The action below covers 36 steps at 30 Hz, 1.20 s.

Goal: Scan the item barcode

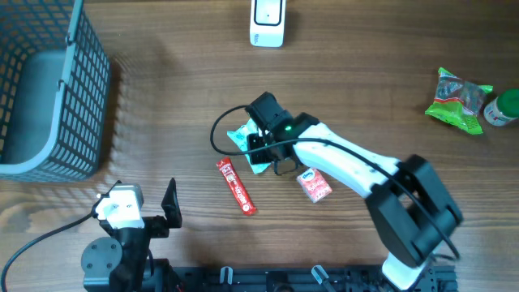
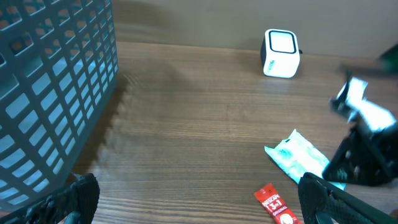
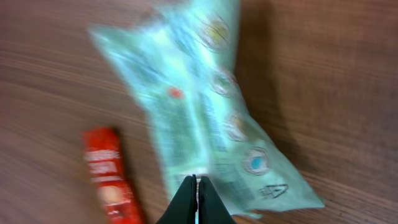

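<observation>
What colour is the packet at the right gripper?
Packet: pale mint green; best in right wrist view.

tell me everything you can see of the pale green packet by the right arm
The pale green packet is a flat, crinkly pouch, plastic film by its look, printed with small round icons and fine text too blurred to read. It seems to rest slanted on the wooden table, its ends flared. The right tool is shut, pinching its near edge. A red sachet lies beside it, apart.
</observation>
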Motion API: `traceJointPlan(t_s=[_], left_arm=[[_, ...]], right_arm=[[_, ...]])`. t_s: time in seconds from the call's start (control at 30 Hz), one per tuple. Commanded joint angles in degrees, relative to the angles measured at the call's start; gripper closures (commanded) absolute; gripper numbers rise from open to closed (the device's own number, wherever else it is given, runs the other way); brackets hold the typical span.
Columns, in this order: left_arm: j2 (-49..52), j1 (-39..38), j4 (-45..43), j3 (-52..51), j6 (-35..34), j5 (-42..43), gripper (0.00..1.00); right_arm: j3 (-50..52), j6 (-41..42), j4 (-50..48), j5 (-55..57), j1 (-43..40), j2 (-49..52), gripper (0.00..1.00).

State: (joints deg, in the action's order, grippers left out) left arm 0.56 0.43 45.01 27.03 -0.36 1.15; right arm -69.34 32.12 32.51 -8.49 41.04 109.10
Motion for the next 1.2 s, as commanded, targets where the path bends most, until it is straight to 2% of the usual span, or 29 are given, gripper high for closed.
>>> traceJointPlan(t_s=[0.0,0.2,0.53,0.73,0.97,1.17], left_arm=[[-0.28,-0.33,-0.07,-0.55,-0.55,-0.59,0.0],[-0.28,-0.33,-0.07,-0.55,-0.55,-0.59,0.0],[-0.28,-0.33,-0.09,-0.55,-0.55,-0.59,0.0],[-0.28,-0.33,-0.07,-0.55,-0.55,-0.59,0.0],[-0.28,-0.33,-0.07,-0.55,-0.55,-0.59,0.0],[-0.28,-0.33,0.0,-0.55,-0.55,-0.59,0.0]], right_arm=[[-0.35,1.25,1.92,-2.97,-0.22,5.14,0.96],[-0.37,0.7,2.14,-6.21,-0.13,4.22,0.96],[-0.37,-0.5,1.64,-2.51,-0.15,-7.02,0.96],[0.87,0.07,1.57,-2.16,-0.13,-3.8,0.96],[1.57,0.92,0.96,-9.33,-0.07,4.46,0.96],[1.05,-0.37,0.96,-9.44,-0.2,2.45,0.96]])
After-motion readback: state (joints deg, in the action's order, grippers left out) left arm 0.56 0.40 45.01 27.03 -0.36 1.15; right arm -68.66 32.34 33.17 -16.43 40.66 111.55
